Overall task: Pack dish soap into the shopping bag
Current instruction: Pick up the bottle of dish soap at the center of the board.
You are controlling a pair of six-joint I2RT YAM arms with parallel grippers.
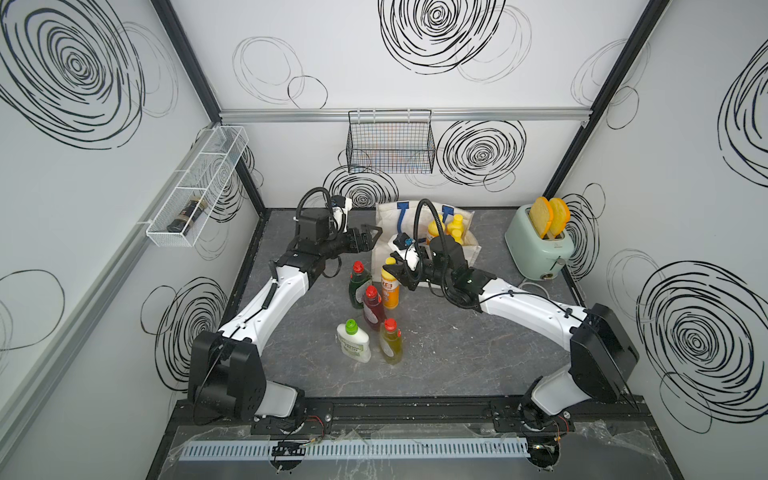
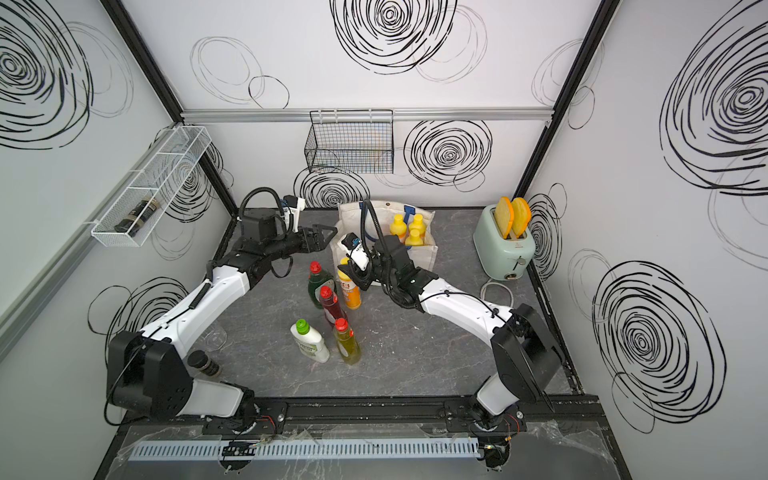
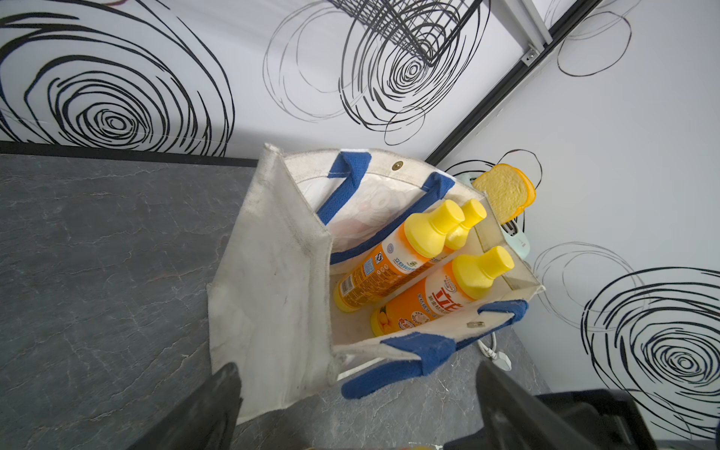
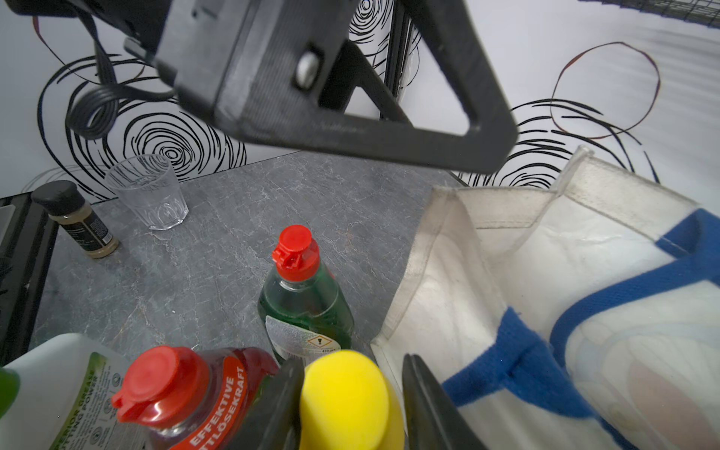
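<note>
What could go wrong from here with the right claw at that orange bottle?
The right claw flanks only the yellow cap of the orange bottle; a grip that high may slip or let it swing.
The red bottle and dark green bottle stand close beside it; lifting could topple them.
A blue handle droops into the shopping bag mouth and may snag the bottle.

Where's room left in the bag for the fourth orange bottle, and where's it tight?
Free: the half of the shopping bag away from the toaster, bare but for a drooping blue handle. Crowded: the toaster-side half, where three orange bottles lean. Before the bag, standing bottles crowd the table.
</note>
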